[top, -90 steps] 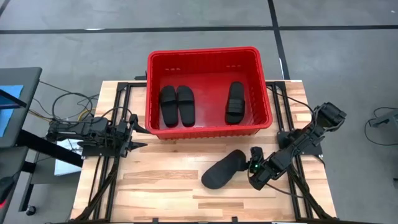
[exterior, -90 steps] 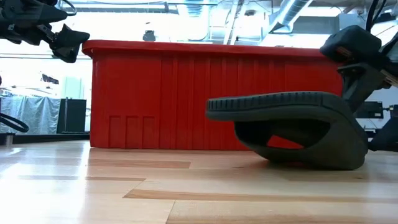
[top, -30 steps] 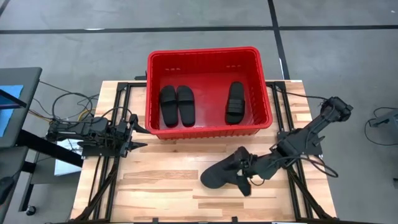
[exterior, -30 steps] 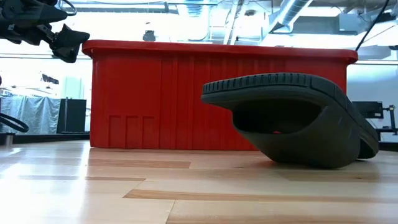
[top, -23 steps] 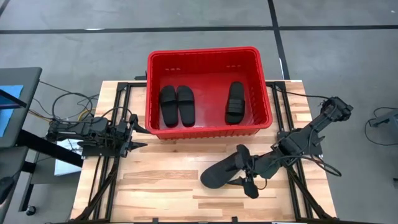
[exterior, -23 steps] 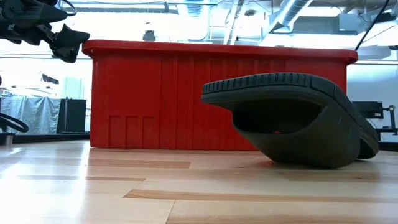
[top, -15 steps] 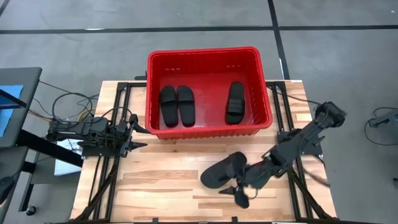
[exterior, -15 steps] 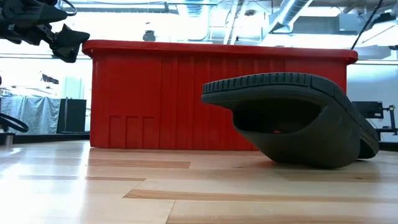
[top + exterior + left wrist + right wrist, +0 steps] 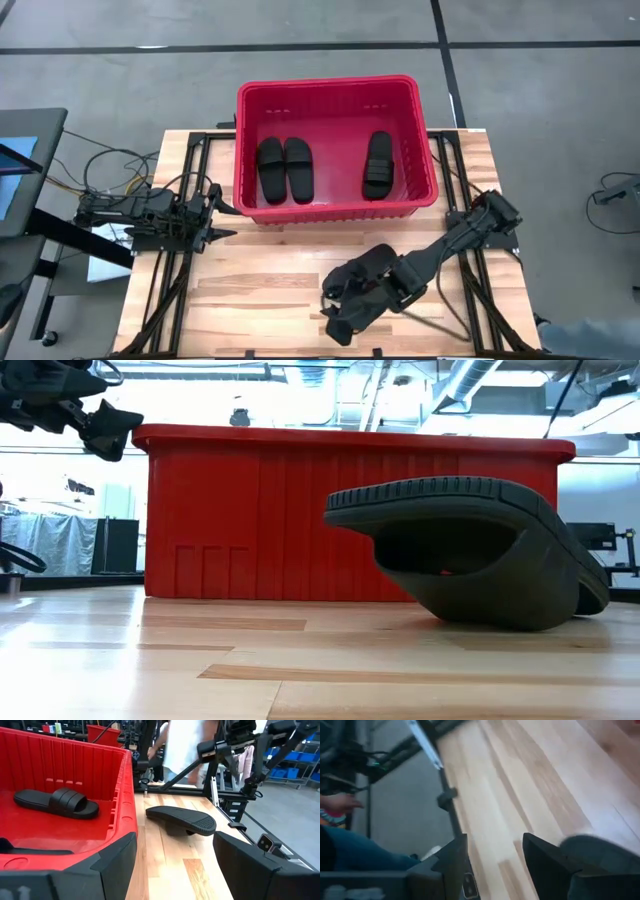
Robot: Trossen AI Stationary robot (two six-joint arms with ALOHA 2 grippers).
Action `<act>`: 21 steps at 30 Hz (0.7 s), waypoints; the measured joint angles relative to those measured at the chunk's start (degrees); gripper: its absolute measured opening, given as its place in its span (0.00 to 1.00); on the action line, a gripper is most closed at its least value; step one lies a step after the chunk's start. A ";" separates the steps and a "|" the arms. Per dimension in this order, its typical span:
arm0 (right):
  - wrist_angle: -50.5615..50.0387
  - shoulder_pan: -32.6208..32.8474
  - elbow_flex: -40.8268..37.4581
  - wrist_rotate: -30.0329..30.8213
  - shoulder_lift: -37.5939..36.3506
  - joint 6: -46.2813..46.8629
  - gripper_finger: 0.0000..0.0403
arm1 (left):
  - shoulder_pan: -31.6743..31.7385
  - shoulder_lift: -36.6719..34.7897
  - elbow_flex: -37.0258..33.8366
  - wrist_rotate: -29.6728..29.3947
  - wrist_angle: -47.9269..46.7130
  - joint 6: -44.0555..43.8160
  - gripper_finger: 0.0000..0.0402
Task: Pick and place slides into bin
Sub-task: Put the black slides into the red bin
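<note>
The red bin [image 9: 250, 150] stands at the table's far middle. Three black slides lie in it: two side by side [image 9: 284, 169] and one at the right [image 9: 377, 165]. Another slide [image 9: 368, 270] lies sole up on the table in front of the bin, resting on its strap [image 9: 500, 595] and heel end. My right gripper [image 9: 338, 320] hangs open just past that slide's near left end, with bare wood between its fingers [image 9: 447, 865]; the slide [image 9: 602, 852] shows beside one finger. My left gripper [image 9: 215, 215] waits open at the bin's left near corner.
Black frame rails [image 9: 185, 280] run along both sides of the table. Bare wood [image 9: 260, 300] lies left of the loose slide. A person in a white top [image 9: 182, 745] stands beyond the table, and a leg in jeans [image 9: 355, 860] shows off its edge.
My right gripper has swung over the loose slide toward the table's left and near edges, rising and turning. The slide has stayed where it was.
</note>
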 joint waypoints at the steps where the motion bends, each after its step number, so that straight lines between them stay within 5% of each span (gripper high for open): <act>1: -3.29 0.00 1.95 -0.02 1.18 1.65 0.43 | 0.00 0.00 -0.01 0.02 -0.10 0.00 0.64; 8: -12.84 0.42 11.92 -0.67 6.50 9.72 0.34 | 0.00 0.00 -0.02 0.07 -0.50 0.00 0.64; 21: -12.33 7.32 12.27 -0.37 6.59 41.22 0.26 | 0.00 0.00 -0.02 0.02 -0.48 -0.01 0.64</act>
